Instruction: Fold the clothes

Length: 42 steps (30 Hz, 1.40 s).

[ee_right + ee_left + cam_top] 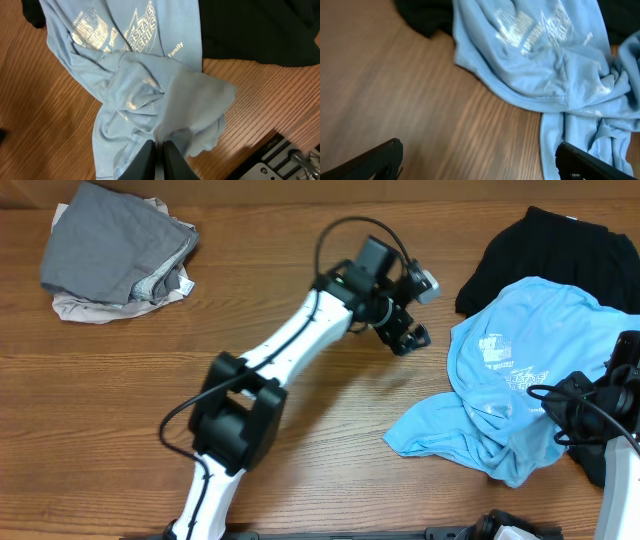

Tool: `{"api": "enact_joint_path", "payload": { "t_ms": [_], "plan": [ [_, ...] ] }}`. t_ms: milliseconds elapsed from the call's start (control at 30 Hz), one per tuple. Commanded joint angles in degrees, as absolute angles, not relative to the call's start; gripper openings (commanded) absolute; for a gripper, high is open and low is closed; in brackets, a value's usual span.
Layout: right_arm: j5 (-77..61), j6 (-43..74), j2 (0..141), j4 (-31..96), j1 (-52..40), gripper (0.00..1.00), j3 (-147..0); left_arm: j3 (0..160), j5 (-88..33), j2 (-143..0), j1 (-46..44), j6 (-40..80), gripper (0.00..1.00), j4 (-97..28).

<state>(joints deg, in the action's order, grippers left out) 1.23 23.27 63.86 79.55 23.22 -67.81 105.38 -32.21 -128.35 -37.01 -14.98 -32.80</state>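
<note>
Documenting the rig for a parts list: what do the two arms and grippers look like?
Both the left arm and right arm have white links with black joints and black cables looping alongside. The left gripper and right gripper are black.

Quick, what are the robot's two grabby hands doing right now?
Left gripper: open, holding nothing.
Right gripper: jaws closed, pinching the soft light-blue T-shirt.

Right: soft light-blue short-sleeved T-shirt (520, 330), white print on its chest; plain black cloth garment (560, 250). Far left: crumpled grey fabric pile (110, 245), pale beige along its near edge. Brown wood-grain tabletop (120, 400). White-and-black jointed robot arm (300, 332).
</note>
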Motion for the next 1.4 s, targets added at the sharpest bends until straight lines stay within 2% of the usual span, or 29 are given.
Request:
{"api": "enact_joint_path", "payload": {
  "t_ms": [0,133,333,733,867,1000,1167,1367],
  "plan": [
    [0.7,22.4,62.8,79.0,23.5,0.11,-67.9,106.5,-32.9,-130.3,-40.4,-12.6,1.00,-30.5],
    [0.7,22.0,62.8,78.8,23.5,0.15,-67.9,106.5,-28.1,-131.8,-43.6,-12.2,1.00,-29.7],
    [0.7,20.7,62.8,78.5,23.5,0.19,-67.8,106.5,-14.4,-134.0,-48.2,-12.7,1.00,-29.7],
    [0.7,19.6,62.8,78.0,23.5,0.35,-67.8,106.5,-13.5,-137.0,-49.1,-6.4,0.98,-24.4],
    [0.7,19.4,62.8,78.0,23.5,0.38,-67.8,106.5,-13.6,-139.1,-49.3,-11.6,1.00,-23.4],
    [0.7,19.2,62.8,77.8,23.5,0.39,-67.8,106.5,-13.5,-139.4,-49.3,-7.0,0.99,-21.9],
    [0.7,19.3,62.8,77.7,23.5,0.39,-67.8,106.5,-14.1,-139.4,-49.5,1.1,0.92,-18.3],
    [0.3,19.3,62.8,77.6,23.5,0.40,-67.8,106.5,-15.0,-141.3,-51.8,2.8,0.75,-13.8]
  ]
}}
